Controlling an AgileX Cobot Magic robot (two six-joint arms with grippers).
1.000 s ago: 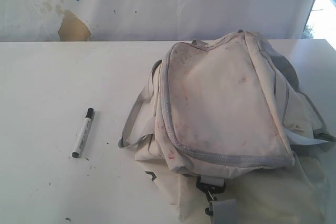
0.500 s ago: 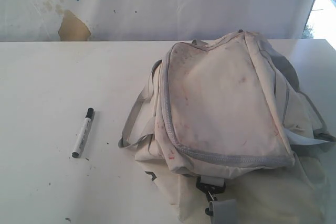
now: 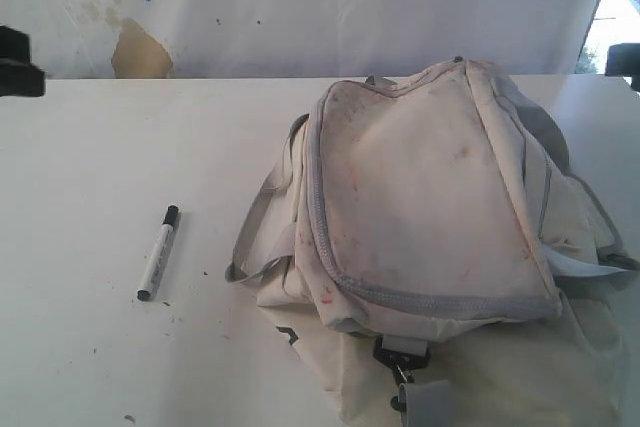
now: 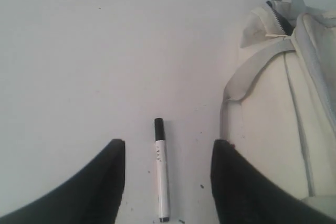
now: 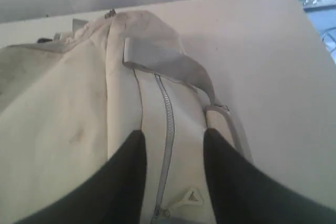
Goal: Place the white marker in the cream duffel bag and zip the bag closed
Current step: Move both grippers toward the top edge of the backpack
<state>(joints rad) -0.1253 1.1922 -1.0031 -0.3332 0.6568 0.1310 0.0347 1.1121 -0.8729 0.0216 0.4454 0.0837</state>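
Hovering left gripper (image 4: 169, 142) — fingers apart, holding nothing | slim white marker with black cap (image 3: 158, 252) flat on white table (image 3: 100, 147), left of large stained cream fabric duffel bag (image 3: 430, 197), well apart | right gripper (image 5: 173, 131) over bag's grey zipper (image 5: 167, 114) — fingers apart, empty

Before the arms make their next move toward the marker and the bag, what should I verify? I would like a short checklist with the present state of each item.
1. White marker lies free on the table, apart from the cream duffel bag: ok.
2. Left gripper open and empty, lined up with the marker in the left wrist view: ok.
3. Right gripper open and empty, over the bag: ok.
4. Bag open enough for the marker: grey zipper looks shut along most of its run, with a small dark gap at one end: cannot tell.
5. Grey strap clear of the marker: ok.
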